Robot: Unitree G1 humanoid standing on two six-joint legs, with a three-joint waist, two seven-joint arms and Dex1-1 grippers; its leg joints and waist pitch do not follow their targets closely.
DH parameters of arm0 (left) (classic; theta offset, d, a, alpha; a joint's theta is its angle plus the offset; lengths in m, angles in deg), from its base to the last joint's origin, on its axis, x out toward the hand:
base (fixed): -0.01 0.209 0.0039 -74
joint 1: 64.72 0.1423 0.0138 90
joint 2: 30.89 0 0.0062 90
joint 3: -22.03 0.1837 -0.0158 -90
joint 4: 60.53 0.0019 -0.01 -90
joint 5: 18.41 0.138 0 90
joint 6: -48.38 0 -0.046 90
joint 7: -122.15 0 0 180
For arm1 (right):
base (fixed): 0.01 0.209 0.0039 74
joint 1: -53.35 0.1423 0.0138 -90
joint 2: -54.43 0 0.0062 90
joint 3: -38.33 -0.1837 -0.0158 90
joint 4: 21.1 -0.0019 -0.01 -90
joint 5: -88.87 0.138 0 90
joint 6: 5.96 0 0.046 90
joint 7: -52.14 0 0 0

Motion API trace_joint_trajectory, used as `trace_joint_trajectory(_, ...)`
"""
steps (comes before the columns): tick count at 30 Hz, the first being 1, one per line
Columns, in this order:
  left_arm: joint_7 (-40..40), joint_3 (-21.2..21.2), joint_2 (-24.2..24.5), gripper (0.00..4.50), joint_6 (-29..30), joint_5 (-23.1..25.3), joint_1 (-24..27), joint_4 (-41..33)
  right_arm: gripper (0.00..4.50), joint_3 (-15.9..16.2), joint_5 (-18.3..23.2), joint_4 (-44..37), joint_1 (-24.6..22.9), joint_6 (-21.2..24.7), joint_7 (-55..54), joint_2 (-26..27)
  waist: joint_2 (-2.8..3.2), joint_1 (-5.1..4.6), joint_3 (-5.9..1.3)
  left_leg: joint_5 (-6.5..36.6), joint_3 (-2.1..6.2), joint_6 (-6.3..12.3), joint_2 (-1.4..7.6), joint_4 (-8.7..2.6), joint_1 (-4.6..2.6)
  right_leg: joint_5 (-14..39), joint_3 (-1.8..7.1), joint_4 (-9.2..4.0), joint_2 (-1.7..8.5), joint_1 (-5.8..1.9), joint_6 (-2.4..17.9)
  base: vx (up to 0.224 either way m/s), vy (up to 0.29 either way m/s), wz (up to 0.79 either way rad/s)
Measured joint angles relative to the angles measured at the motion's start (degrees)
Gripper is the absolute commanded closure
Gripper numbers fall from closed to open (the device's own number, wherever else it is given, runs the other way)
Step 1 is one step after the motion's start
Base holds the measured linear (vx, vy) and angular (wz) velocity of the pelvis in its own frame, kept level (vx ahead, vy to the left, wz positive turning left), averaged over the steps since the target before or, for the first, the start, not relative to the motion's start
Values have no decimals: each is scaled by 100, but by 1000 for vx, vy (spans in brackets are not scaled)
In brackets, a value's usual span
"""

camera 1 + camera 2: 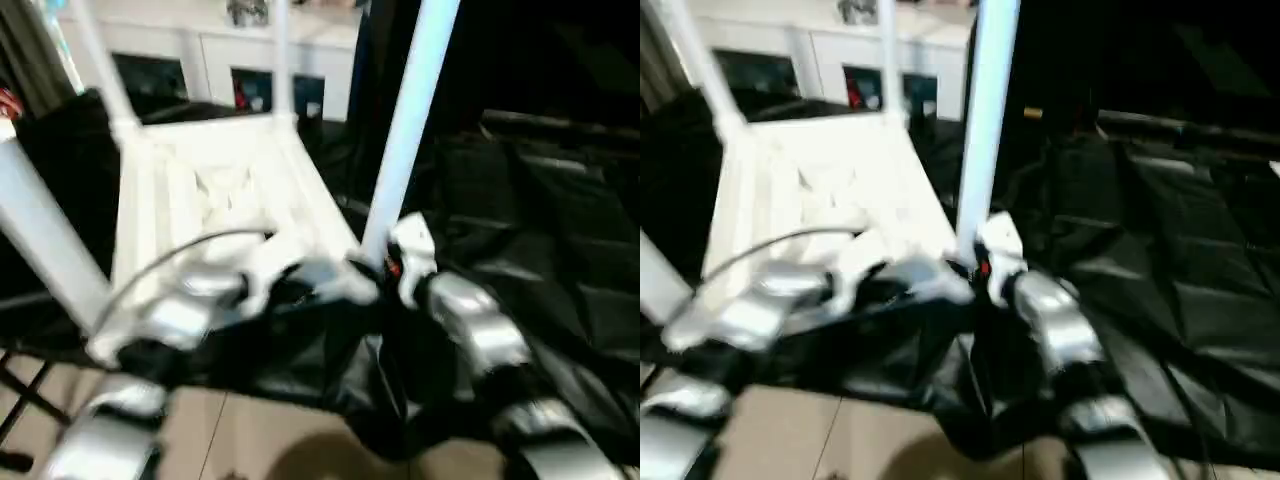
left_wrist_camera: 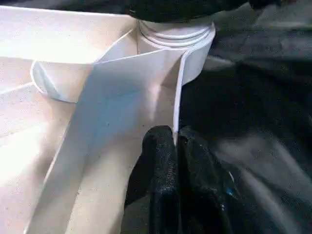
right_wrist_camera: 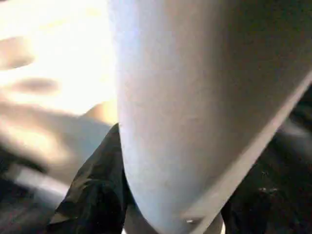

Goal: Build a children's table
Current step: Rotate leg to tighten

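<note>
The children's table (image 1: 215,190) lies upside down on black sheeting (image 1: 560,270), ribbed underside up, legs standing from its corner sockets; the near-right leg (image 1: 405,120) rises toward 12 o'clock. In the head views, the right gripper (image 1: 385,262) sits at that leg's base, and the left gripper (image 1: 300,285) reaches in from 9 o'clock (a white cabinet (image 1: 220,60) stands behind). Left wrist: black fingers (image 2: 163,165) pinched together on the tabletop's thin rim, below the socket (image 2: 175,36). Right wrist: nearly closed fingers (image 3: 92,190) are right by the leg.
</note>
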State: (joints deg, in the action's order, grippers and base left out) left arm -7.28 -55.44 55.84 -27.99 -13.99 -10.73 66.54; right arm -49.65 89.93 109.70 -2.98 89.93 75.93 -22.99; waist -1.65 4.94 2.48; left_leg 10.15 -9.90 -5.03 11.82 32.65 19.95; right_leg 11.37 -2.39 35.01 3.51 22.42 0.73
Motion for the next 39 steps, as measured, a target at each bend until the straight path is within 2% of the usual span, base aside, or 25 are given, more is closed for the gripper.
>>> trace_joint_trajectory(3,-172,-5,-91,450,23,38,-29,27,253,-39,-63,118,100,-5,-421,120,12,2,-7,0,0,0,-1,0,5,-5,2,0,1,3,-7,0,0,0)
trace_joint_trajectory(4,-172,-10,-94,450,20,37,-29,27,218,-40,-66,125,104,-21,-437,127,18,4,-11,0,0,0,-1,0,5,-10,2,1,1,3,-12,0,0,0)
trace_joint_trajectory(6,-172,-28,-96,450,8,36,-29,27,218,-92,-74,224,176,-52,-455,162,27,3,-17,-1,0,-1,0,-1,5,-17,2,2,0,4,-23,0,0,0)
trace_joint_trajectory(7,-172,-29,-93,450,-10,35,-30,23,183,-100,-111,246,190,-62,-475,176,27,4,-17,-1,0,-2,1,-6,7,-18,0,2,-1,5,-21,0,0,0)
trace_joint_trajectory(10,-151,-22,-61,450,-69,31,-28,8,169,-90,-216,255,190,-123,-473,218,28,5,-17,-4,0,-7,2,-10,10,-22,-1,1,-2,11,-14,0,0,0)
trace_joint_trajectory(14,57,-26,145,450,-79,-25,100,-224,123,136,-320,254,153,-283,-391,217,33,-35,-13,-9,1,-15,2,-11,21,-23,5,1,-7,31,-13,0,0,0)
trace_joint_trajectory(18,420,-24,361,450,-168,-89,207,-392,123,469,-408,1,-58,-386,91,-73,48,-32,-4,-9,1,-15,4,-18,30,-18,4,-2,-9,43,-14,0,0,0)
trace_joint_trajectory(24,704,-15,501,450,-310,-97,234,-435,123,613,-428,-463,-302,-435,986,-572,70,7,10,-9,0,-15,4,-17,44,-15,3,-6,-9,51,-11,0,0,0)
trace_joint_trajectory(31,1386,5,889,450,-455,-308,464,-714,123,685,66,-926,-624,-410,2244,-1026,65,5,15,-9,-2,-13,6,-15,56,-9,1,-5,-9,61,-7,0,0,0)
trace_joint_trajectory(37,1666,22,1132,450,-632,-349,565,-842,123,696,208,-970,-623,-252,2788,-1117,22,8,33,-9,-3,-12,8,-12,58,-9,0,-4,-9,61,-7,0,0,0)
trace_joint_trajectory(39,1706,21,1186,450,-659,-362,617,-914,148,719,278,-969,-623,-213,2886,-1135,16,8,35,-9,-3,-12,8,-12,59,-9,0,-4,-9,62,-7,0,0,0)
